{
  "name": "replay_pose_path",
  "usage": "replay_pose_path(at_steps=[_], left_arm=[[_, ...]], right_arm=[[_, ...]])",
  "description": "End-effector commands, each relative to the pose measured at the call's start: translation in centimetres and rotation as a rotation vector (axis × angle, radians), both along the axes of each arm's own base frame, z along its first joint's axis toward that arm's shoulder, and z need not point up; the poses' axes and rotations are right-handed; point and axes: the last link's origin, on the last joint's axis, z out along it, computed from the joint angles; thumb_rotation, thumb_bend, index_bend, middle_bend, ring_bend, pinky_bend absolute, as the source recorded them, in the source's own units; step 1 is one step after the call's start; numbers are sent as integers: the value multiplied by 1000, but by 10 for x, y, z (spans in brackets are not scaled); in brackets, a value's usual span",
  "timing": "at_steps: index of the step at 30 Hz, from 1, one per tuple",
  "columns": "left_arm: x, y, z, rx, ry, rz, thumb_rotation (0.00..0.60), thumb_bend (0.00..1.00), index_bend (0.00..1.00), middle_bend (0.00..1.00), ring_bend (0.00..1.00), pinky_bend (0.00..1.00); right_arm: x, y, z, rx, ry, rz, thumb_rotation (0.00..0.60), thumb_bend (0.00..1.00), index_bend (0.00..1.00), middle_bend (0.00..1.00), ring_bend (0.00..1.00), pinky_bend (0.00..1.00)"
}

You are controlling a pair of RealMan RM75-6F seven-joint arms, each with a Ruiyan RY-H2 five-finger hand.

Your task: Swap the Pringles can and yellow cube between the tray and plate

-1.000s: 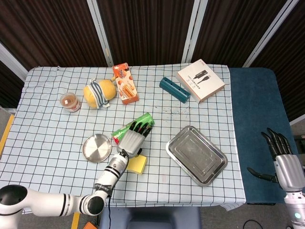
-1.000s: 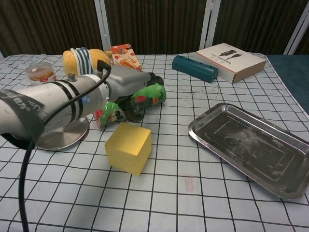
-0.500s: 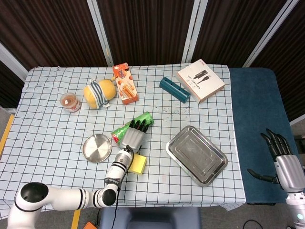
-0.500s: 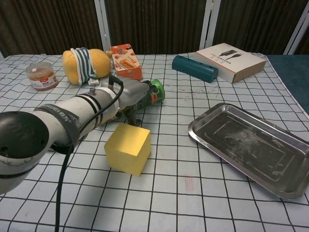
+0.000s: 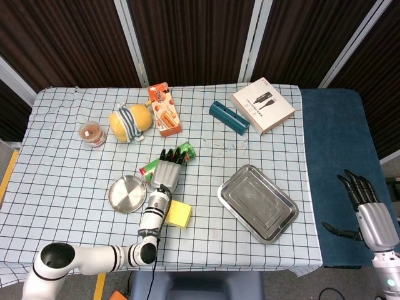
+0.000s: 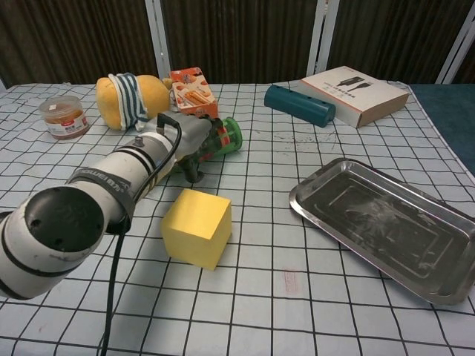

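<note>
Pringles can [image 5: 170, 161] lies gripped, seemingly loosely, by the left hand [image 5: 166, 174]; round sides could roll free toward the cube [image 6: 197, 227].

A table [image 5: 56, 162] holds everything. Near its front centre, the left hand [image 5: 167, 174] lies over the Pringles can [image 5: 182, 153], which is on its side. The plate [image 5: 127, 194] sits just left of that hand, and the yellow cube [image 5: 179, 214] just in front of it. The tray [image 5: 257, 203] lies to the right. Along the back, from left to right, are a jar [image 5: 92, 133], a plush toy [image 5: 130, 123], a snack box [image 5: 164, 110], a case [image 5: 229, 117] and a carton [image 5: 263, 105]. The right hand [image 5: 364, 203] hangs over the table's right end.
</note>
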Motion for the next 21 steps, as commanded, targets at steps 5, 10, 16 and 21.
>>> replay_pose_path(at_steps=[5, 10, 16, 21], left_arm=[[-9, 10, 1, 35, 19, 77, 600, 370, 0, 0, 0, 86], [-16, 18, 2, 63, 49, 102, 600, 369, 0, 0, 12, 115], [-23, 26, 2, 116, 70, 111, 600, 369, 0, 71, 150, 231], [-28, 30, 3, 152, 73, 93, 600, 369, 0, 171, 258, 335]], right_arm=[[0, -1, -2, 15, 6, -3, 600, 64, 0, 0, 0, 0], [1, -1, -3, 23, 8, -4, 600, 64, 0, 0, 0, 0], [0, -2, -2, 25, 9, -7, 600, 65, 0, 0, 0, 0], [0, -2, -3, 29, 9, -7, 600, 65, 0, 0, 0, 0]])
